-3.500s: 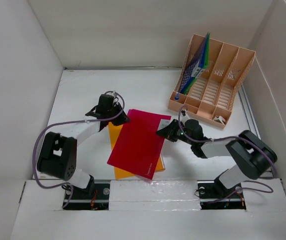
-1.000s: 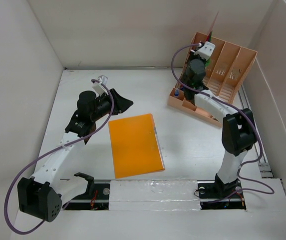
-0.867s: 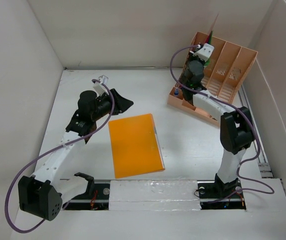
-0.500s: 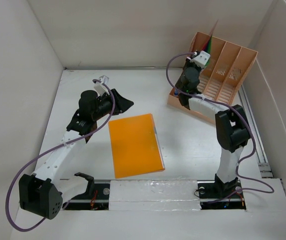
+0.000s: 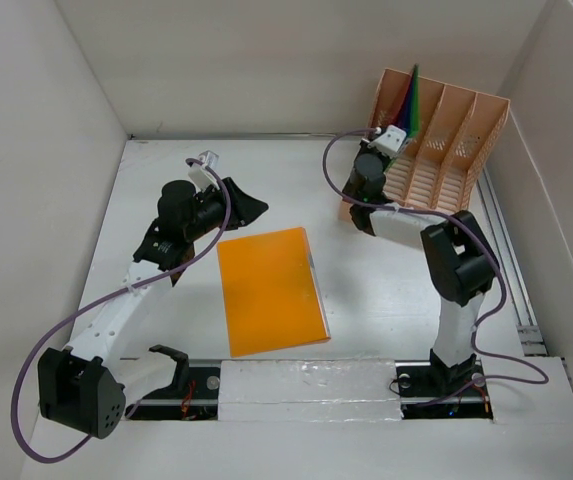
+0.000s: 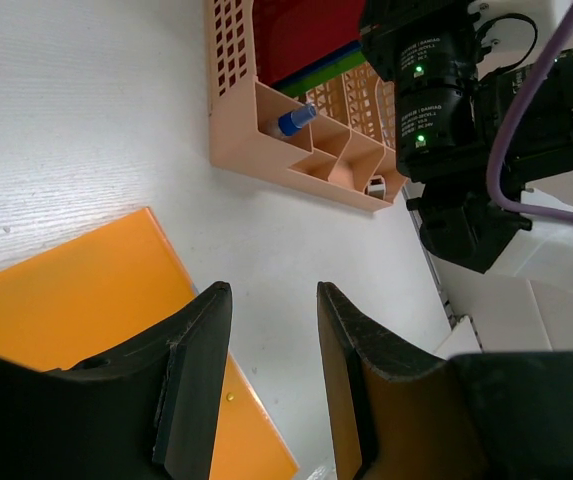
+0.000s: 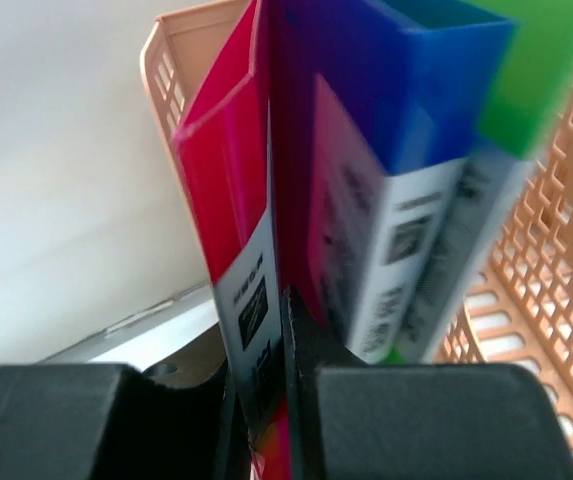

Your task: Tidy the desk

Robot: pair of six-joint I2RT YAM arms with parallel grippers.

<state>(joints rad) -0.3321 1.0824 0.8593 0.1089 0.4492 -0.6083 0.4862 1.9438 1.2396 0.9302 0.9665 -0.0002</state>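
Bench (image 5: 296,180): white top, walled on three sides, carrying everything below.

Right end effector (image 7: 261,370): closed on the front edge of the red folder (image 7: 221,190). The folder stands upright in the leftmost slot of the peach file rack (image 5: 456,140), at the bench's far right corner. An edge pinch keeps the sheet vertical, so it can slide in beside the blue folder (image 7: 366,130) and green folder (image 7: 526,70) already there. Judgement: filing step nearly done, release pending.

Left end effector (image 6: 271,330): fingers apart, holding nothing. It hangs over the far left corner of the orange folder (image 5: 271,290), which lies flat mid-bench, well apart from the rack. Probably parked there to be ready for that folder next.

View comparison:
- Overhead gives the layout, but the right wrist's own housing hides the grip.
- The right wrist view shows the pinch and the printed labels on the folders. It does not show the slot floor, so I cannot tell whether the red folder is fully seated.
- The left wrist view alone shows a blue-capped marker (image 6: 294,120) lying in the rack's front compartment.
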